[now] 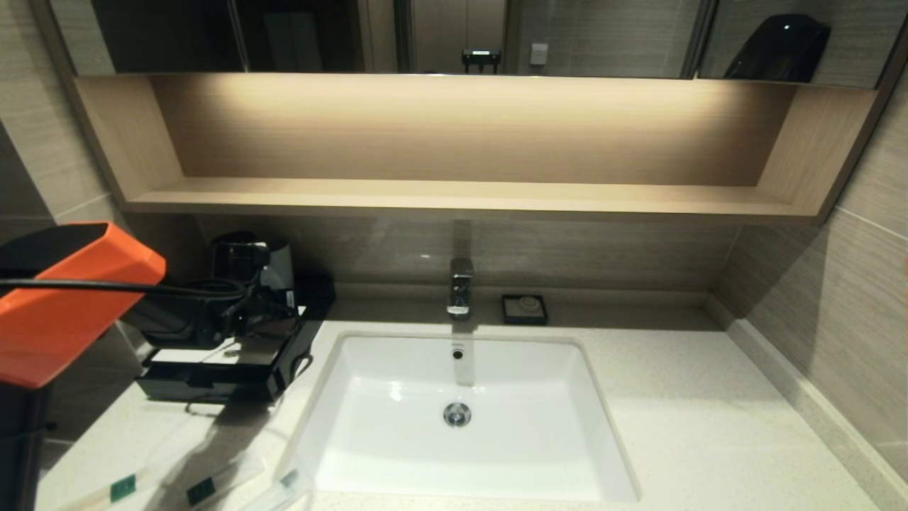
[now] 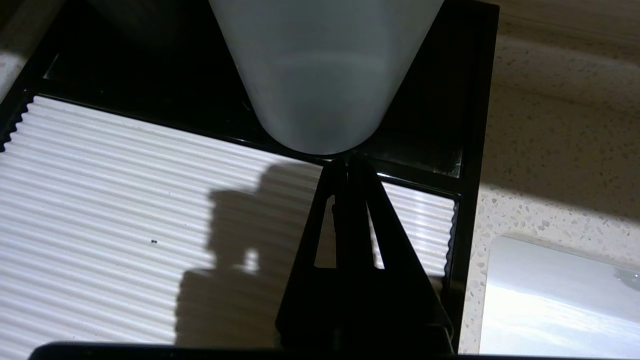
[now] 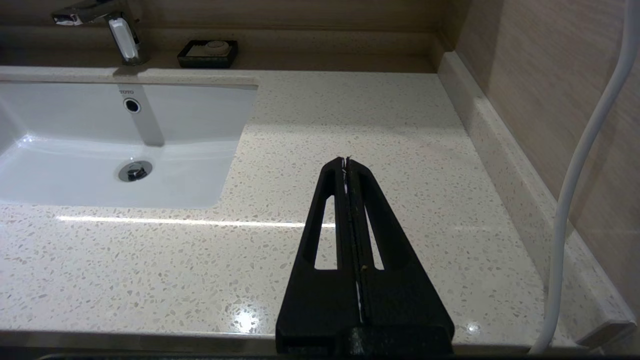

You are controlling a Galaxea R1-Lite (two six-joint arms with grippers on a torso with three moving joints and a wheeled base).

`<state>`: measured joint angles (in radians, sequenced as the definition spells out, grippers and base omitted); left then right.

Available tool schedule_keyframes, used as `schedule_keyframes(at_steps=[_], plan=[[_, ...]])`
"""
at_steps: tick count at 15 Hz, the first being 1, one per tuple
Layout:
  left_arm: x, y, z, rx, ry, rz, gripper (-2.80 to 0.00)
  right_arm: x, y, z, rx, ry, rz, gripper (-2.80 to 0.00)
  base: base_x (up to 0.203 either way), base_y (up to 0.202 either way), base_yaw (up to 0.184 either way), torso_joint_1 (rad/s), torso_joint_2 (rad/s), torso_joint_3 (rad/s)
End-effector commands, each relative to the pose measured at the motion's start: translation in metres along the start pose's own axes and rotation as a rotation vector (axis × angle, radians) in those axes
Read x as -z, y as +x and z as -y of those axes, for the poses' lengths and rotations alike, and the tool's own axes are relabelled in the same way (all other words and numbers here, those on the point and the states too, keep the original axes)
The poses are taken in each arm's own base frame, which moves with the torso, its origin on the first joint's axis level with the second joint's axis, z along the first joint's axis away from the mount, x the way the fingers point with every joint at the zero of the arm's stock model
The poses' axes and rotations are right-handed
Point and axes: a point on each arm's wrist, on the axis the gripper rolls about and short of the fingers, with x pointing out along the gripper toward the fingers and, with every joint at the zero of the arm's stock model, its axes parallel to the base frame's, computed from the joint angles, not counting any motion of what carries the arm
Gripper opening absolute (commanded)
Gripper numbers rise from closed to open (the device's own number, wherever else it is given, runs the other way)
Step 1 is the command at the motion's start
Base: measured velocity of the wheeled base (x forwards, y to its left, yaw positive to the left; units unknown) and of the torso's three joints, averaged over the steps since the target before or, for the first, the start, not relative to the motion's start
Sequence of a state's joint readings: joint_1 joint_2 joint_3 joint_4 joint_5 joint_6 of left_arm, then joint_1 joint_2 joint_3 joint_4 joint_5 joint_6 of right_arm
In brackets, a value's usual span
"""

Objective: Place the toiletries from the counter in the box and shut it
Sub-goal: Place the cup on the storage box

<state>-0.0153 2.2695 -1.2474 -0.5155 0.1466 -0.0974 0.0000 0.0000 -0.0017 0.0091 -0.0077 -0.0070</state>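
The pale cream speckled stone counter (image 1: 709, 426) wraps a white rectangular sink (image 1: 461, 419). At its back left corner sits the low black rectangular box (image 1: 220, 380) with a ribbed white top panel (image 2: 125, 200); a frosted light grey cup (image 2: 315, 75) stands on the box's dark rear section. Long slim toiletry packets in clear wrap with small green square labels (image 1: 202, 490) lie on the counter's near left edge, well apart from the box and none of them in it so far as the head view shows.

The left claw (image 2: 345, 165) hovers over the box top, fingers pressed together and holding nothing, tips just beside the base of the cup. The right claw (image 3: 346, 162) is parked above bare counter on the sink's right, also pressed shut and empty.

The task looks barely begun: this seems the step of getting at the box. Whether its drawer is pulled out I cannot tell. Next, I judge, the left claw must find the drawer's front, open it if needed, then spread over a packet.
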Motion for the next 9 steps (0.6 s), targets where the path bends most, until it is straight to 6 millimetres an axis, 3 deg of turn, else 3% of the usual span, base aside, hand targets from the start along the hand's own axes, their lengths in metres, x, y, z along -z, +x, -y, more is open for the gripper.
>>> schedule_keyframes(at_steps=[1,9], plan=[[0.0006,0.0028,0.0004,0.0,-0.001,0.005,-2.8,0.0001,0.0,0.0,0.0,-0.001,0.0,-2.8,0.0,0.0,0.0,0.0,0.0,0.0],[-0.0015,0.0039,-0.0006,-0.001,-0.006,0.023,-2.8,0.0001,0.0,0.0,0.0,-0.001,0.0,-2.8,0.0,0.0,0.0,0.0,0.0,0.0]])
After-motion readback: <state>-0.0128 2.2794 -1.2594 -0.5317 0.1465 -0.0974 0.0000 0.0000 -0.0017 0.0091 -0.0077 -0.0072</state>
